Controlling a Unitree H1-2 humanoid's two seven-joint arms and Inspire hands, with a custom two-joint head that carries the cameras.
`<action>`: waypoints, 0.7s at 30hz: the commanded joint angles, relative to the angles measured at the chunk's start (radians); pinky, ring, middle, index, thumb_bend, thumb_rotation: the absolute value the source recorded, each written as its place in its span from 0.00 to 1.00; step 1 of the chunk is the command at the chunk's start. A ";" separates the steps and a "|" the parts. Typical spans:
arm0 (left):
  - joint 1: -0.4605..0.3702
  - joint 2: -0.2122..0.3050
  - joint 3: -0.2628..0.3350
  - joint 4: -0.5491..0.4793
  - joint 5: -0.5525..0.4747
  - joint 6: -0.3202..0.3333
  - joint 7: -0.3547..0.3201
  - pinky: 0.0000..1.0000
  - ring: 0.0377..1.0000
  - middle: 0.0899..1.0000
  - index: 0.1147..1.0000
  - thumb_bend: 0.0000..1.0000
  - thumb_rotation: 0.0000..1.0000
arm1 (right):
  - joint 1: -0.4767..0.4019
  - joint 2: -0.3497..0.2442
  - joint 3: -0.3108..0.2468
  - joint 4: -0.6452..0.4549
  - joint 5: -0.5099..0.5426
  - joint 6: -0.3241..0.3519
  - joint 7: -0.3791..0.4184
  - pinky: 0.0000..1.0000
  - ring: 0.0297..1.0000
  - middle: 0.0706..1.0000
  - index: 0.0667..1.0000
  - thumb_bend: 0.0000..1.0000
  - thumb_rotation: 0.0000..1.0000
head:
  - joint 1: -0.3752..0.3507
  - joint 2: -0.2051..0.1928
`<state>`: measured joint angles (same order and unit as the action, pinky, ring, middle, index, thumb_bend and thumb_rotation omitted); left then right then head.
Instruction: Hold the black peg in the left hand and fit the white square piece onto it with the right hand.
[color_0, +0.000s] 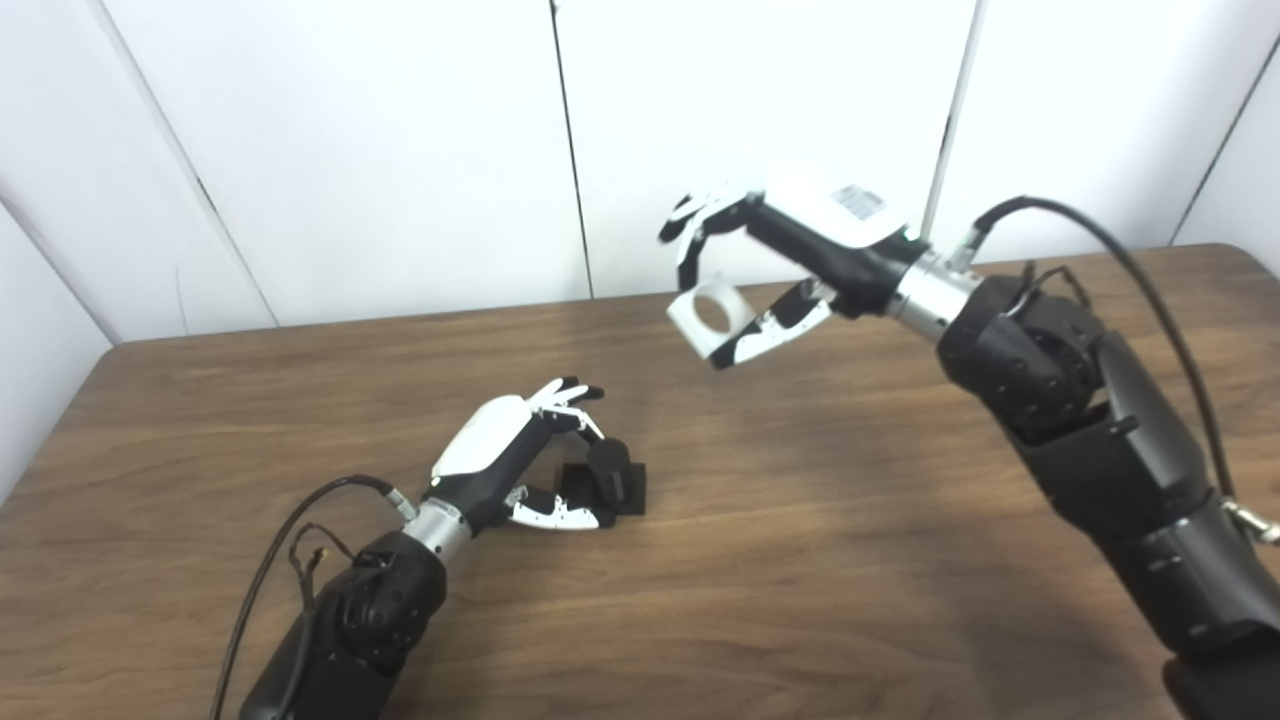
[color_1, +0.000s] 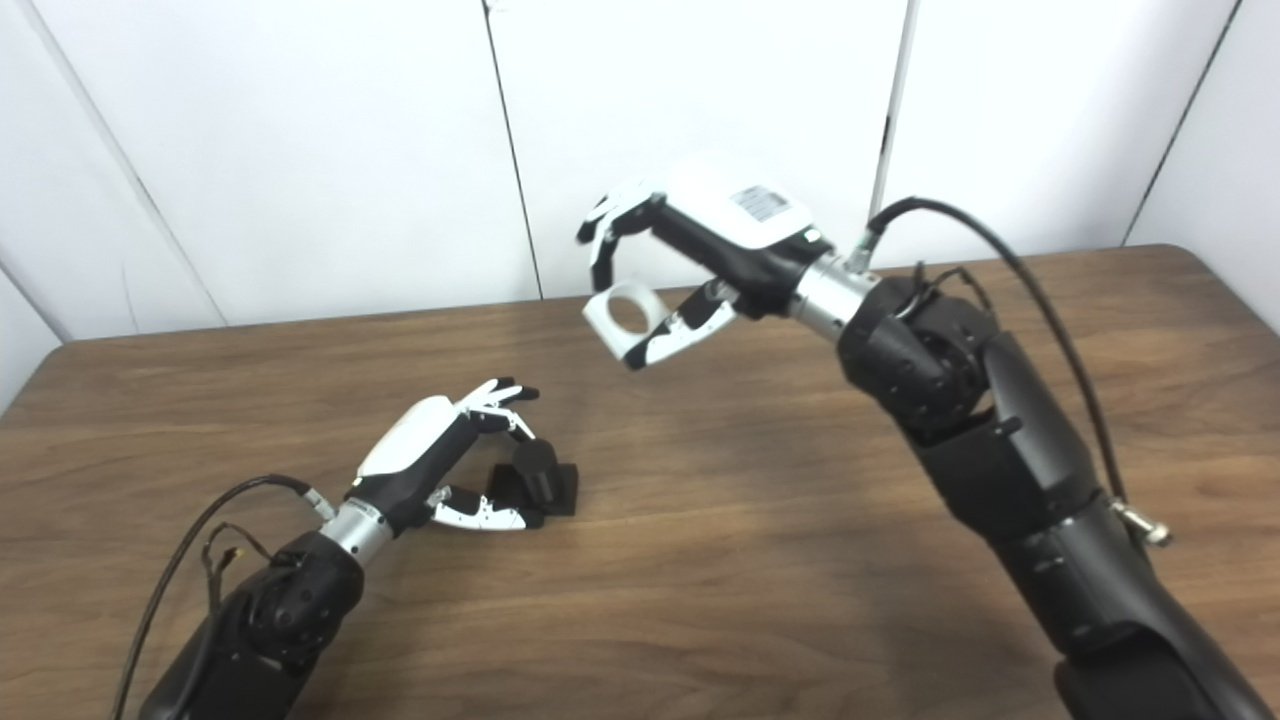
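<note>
While my left hand (color_0: 505, 455) rests low on the table (color_0: 800, 560), I see its fingers and thumb curled around the black peg (color_0: 608, 472), which stands on its square base on the wood; I cannot tell whether the grip has closed fully. From the peg, at about one o'clock and well above the table, my right hand (color_0: 790, 250) pinches the white piece (color_0: 708, 318) between fingers and thumb, its round hole facing me.
</note>
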<state>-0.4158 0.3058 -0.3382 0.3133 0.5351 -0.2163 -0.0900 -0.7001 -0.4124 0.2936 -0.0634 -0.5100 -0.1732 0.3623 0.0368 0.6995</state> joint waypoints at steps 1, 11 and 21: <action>-0.013 0.005 -0.013 0.013 0.043 0.030 -0.009 0.94 0.99 0.91 0.43 0.52 0.07 | -0.045 0.014 -0.005 -0.030 0.006 -0.010 0.002 0.87 0.82 0.73 0.44 0.52 0.14 | 0.001 0.001; -0.013 -0.008 -0.021 0.016 0.052 0.034 0.000 0.94 0.99 0.92 0.43 0.52 0.08 | -0.038 0.092 0.038 0.040 -0.021 -0.012 0.011 0.91 0.83 0.75 0.44 0.52 0.14 | 0.022 0.002; -0.012 -0.013 -0.020 0.005 0.054 0.045 0.001 0.92 0.98 0.91 0.43 0.52 0.08 | -0.046 0.150 0.061 0.159 -0.064 -0.014 -0.017 0.89 0.83 0.75 0.44 0.52 0.14 | 0.039 0.008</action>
<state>-0.4165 0.2899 -0.3429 0.3131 0.5475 -0.2006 -0.0783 -0.6977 -0.2754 0.3633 0.1028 -0.5731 -0.1738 0.3784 0.0751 0.7071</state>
